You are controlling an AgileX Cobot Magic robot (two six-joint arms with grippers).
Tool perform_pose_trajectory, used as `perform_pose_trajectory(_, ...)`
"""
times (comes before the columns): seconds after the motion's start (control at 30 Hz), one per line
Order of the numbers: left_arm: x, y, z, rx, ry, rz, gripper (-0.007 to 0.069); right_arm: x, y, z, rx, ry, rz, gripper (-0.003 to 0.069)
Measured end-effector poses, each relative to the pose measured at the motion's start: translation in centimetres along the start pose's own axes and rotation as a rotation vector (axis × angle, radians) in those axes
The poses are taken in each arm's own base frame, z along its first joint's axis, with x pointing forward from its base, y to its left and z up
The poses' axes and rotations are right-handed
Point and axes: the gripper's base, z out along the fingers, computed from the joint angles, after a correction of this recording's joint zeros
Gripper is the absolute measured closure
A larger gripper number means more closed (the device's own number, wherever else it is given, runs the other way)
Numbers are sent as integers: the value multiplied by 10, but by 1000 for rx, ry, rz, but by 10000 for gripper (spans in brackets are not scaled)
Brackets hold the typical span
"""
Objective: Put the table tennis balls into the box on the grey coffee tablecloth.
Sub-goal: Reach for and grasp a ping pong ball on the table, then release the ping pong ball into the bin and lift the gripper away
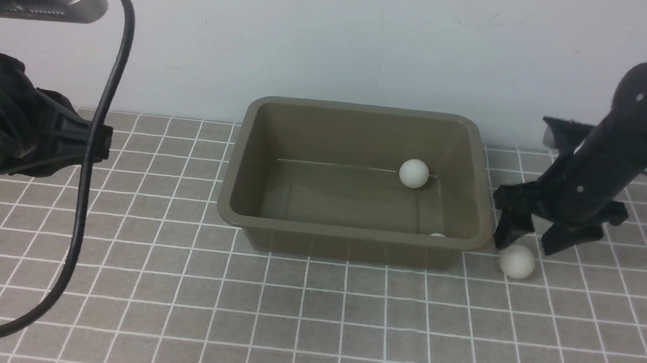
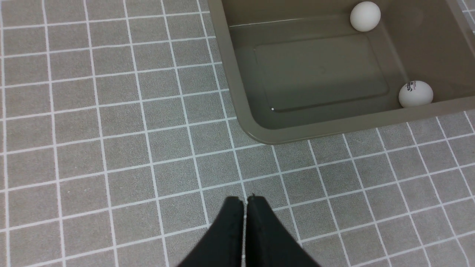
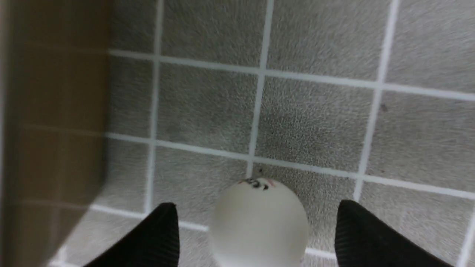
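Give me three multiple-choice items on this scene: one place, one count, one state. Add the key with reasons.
1. Where is the loose ball?
A. On the cloth by the box's right end.
B. Left of the box.
C. On the box's rim.

2. How many balls lie in the box?
A. One.
B. Two.
C. Three.

3. How is the left gripper?
A. Open.
B. Shut on a ball.
C. Shut, empty.

Key:
1 A: it lies beside the box, between the right gripper's open fingers.
2 B: the left wrist view shows two, one at the far wall and one at the near wall.
3 C: its fingers meet with nothing between them.
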Motion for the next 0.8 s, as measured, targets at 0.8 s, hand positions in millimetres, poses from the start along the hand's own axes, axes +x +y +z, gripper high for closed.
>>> perform_pose_trajectory(0.8, 0, -2, 0, 20, 4, -6, 629, 3, 124, -88, -212, -412, -329, 182)
